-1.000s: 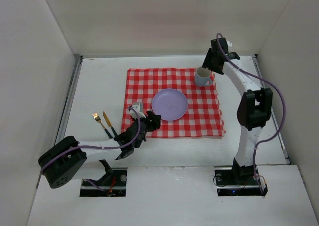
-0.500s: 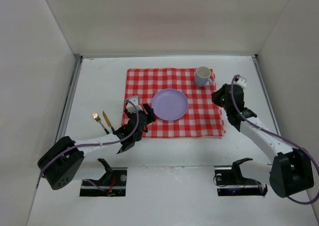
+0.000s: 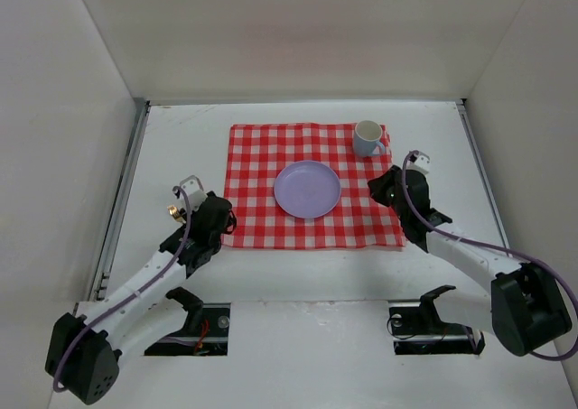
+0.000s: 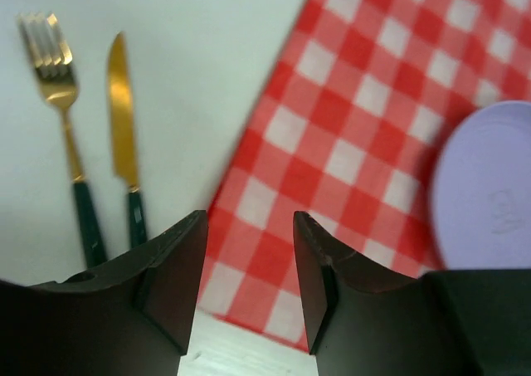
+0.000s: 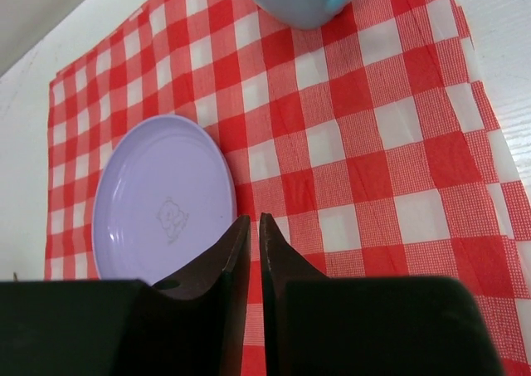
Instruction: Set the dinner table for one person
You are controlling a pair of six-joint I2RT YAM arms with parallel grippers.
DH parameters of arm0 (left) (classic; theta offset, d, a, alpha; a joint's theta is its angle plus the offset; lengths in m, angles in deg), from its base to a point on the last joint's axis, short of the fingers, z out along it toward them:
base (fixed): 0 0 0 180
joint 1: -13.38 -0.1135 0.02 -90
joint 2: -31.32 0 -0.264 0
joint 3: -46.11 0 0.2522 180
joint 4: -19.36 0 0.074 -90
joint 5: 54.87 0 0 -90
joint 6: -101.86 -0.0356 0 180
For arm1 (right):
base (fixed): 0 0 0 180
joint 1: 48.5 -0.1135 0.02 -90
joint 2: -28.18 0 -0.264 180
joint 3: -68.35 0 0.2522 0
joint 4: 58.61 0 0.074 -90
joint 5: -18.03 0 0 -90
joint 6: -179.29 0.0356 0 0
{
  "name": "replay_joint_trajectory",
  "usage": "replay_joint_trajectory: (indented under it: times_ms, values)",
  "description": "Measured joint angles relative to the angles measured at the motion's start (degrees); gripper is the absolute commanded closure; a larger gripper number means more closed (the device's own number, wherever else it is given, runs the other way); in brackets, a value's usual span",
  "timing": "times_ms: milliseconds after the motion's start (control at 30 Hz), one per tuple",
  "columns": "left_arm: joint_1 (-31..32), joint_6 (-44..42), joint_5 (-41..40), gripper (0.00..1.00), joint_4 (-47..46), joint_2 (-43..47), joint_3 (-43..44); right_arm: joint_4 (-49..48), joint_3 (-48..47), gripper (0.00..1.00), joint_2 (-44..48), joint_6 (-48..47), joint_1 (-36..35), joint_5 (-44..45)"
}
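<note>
The dinner table is a white surface carrying a red-and-white checked cloth. On the cloth sit a lilac plate in the middle and a pale blue mug at the far right corner. A gold fork and gold knife with dark handles lie side by side left of the cloth. My left gripper hangs open and empty over the cloth's near left corner. My right gripper is shut on nothing, low over the cloth just right of the plate.
Metal rails run along the table's side edges. White walls close in the left, right and back. In the top view the left arm covers most of the cutlery; only the fork's head shows.
The right arm left the mug, swung down to the cloth's right side and its jaws shut. The left arm drew back to the left, toward the cutlery, and its jaws narrowed a little.
</note>
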Motion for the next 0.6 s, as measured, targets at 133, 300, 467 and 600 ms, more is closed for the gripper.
replay_joint_trajectory:
  times_ms: [133,300,467,600]
  values:
    - [-6.0,2.2,5.0,0.58,6.8,0.2,0.0,-1.8,0.0,0.87,-0.2,0.3,-0.3,0.2]
    - [-9.7,2.4,8.8,0.58,9.6,-0.7,0.0,-2.2,0.0,0.85,-1.1,0.4,-0.3,0.1]
    - [-12.1,2.2,10.1,0.60,11.0,-1.7,0.0,-2.2,0.0,0.83,-1.1,0.7,-0.3,0.1]
    - [-13.8,1.6,11.0,0.61,10.9,-4.2,0.0,-2.2,0.0,0.83,-1.1,0.7,-0.3,0.0]
